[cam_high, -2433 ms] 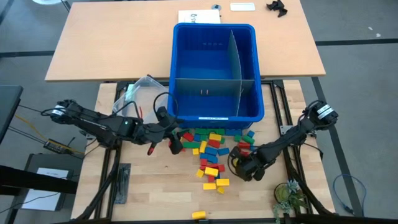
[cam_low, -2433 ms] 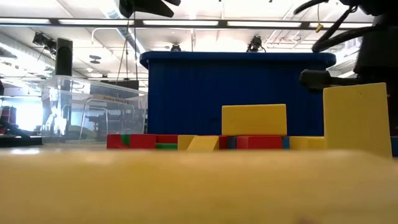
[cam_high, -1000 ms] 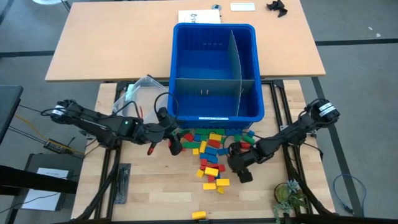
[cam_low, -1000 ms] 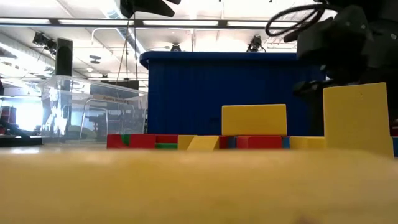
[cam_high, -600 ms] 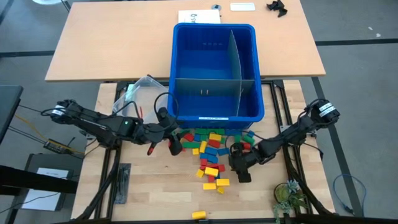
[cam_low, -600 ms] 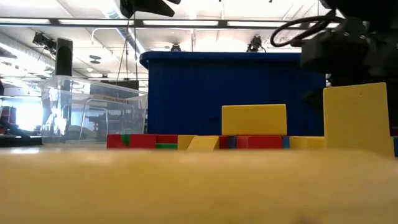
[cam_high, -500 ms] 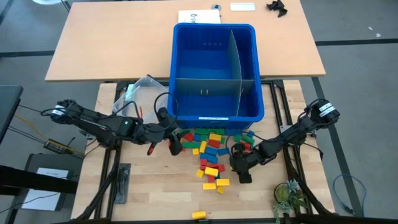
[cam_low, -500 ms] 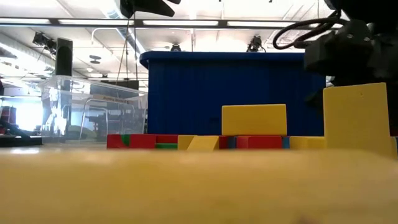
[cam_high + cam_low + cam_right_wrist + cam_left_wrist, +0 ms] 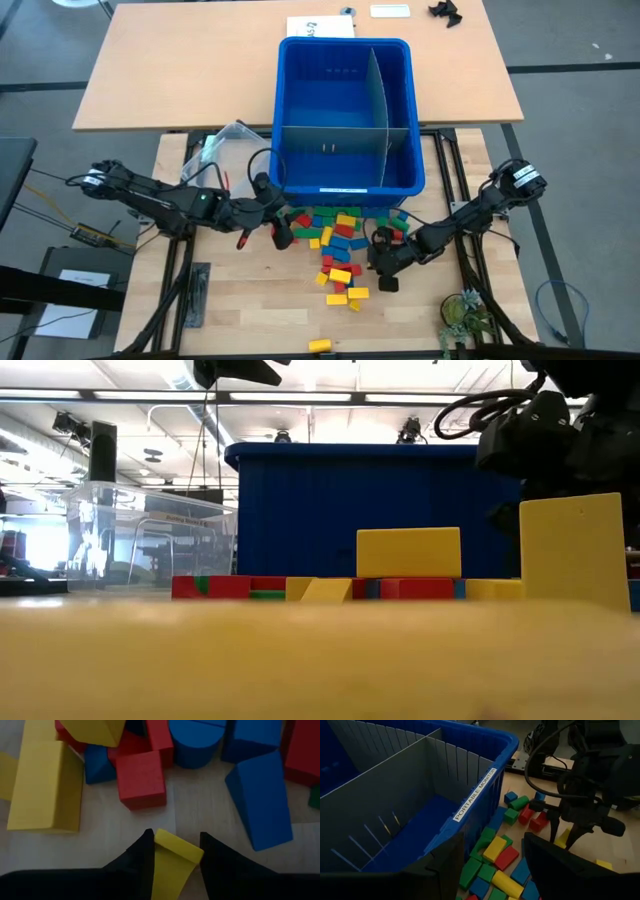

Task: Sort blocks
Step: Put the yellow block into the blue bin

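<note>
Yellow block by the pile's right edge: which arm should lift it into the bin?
Right. The right gripper already has its fingers on either side of the yellow block. The left gripper sits open by the pile's left edge, beside the blue bin.

The blocks (image 9: 340, 238) lie on the table (image 9: 240, 300), just before the bin (image 9: 345, 120).

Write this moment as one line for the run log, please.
task: sort blocks | right gripper: shut on yellow block, beside the pile | left gripper: open, waiting by blue bin | bin: no blocks seen
</note>
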### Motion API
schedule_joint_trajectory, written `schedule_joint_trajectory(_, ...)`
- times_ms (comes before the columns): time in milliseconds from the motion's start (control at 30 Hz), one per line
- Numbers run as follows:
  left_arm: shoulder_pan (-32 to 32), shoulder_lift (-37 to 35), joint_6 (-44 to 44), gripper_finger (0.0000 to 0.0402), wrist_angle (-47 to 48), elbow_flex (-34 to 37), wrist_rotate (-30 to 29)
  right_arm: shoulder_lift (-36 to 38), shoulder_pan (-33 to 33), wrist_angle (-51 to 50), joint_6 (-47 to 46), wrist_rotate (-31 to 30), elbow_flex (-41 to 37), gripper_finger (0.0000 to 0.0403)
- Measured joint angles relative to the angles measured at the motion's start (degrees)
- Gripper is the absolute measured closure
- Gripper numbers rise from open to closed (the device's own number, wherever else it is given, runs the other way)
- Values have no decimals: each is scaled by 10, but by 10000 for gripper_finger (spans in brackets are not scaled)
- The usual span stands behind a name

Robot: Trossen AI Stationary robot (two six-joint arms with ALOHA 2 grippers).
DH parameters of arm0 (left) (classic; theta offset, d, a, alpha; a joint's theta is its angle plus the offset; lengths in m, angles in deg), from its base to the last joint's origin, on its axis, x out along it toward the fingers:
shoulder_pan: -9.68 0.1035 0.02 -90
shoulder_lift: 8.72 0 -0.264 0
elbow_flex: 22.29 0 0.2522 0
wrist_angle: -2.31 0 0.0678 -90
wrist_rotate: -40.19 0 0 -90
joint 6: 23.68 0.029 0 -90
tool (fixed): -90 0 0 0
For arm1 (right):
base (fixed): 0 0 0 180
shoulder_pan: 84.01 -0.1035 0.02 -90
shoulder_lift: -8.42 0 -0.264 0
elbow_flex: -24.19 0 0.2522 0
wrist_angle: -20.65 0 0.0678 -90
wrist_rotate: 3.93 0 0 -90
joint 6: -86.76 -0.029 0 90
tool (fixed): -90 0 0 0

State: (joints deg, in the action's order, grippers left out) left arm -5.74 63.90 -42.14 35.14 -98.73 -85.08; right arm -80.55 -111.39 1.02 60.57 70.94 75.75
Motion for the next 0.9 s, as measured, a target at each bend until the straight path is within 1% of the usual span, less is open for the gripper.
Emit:
schedule_joint_trajectory(233,0,0,0,188,0,0,0,0,0,-15,4,9,13,279)
schedule_joint_trajectory(367,0,0,0,188,0,0,0,6,0,-50,19,29,45,280)
schedule_joint_trajectory(567,0,0,0,188,0,0,0,42,2,-125,45,26,107,280)
schedule_joint_trajectory(633,0,0,0,188,0,0,0,63,9,-150,51,19,125,280)
schedule_joint_trajectory(733,0,0,0,188,0,0,0,102,23,-170,55,-10,146,280)
schedule_joint_trajectory(900,0,0,0,188,0,0,0,180,78,-187,74,-64,169,280)
